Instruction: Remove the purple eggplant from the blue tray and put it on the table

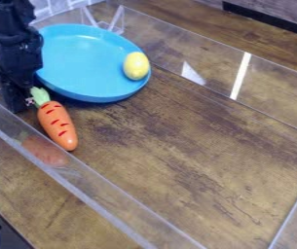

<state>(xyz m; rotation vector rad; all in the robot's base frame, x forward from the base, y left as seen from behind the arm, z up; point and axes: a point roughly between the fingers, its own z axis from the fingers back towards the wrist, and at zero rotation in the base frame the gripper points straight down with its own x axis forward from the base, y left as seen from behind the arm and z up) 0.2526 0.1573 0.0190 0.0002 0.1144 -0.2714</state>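
Gripper (17, 95) down low at the left side of the view, just beside the rim of the blue tray (101, 64), near the leafy top of the carrot (57, 123). Jaws closed together, by the look of things; whether on anything, impossible to tell, with the tips lost in dark shapes behind the clear wall (75, 185). No sure sight of the purple eggplant: not visible on the open blue floor of the tray, perhaps hidden at or behind the dark fingers, so no exact place to name. Only 1 piece plain to see in the tray, the yellow lemon (136, 66), near the right-hand rim. Carrot outside, on the table (190, 160), with leaves close to the tray's edge.

Step in hand, as a judgement: most likely the set-down next to the tray, given closed jaws at table height outside the rim. Next, if holding the eggplant: lower to firm contact with the wood, open gently, then lift straight up, without dragging the carrot or catching the rim. If holding nothing: back off enough to find the eggplant first. Main risk: cramped quarters between wall, tray and carrot, with possible snagging or tipping on release.
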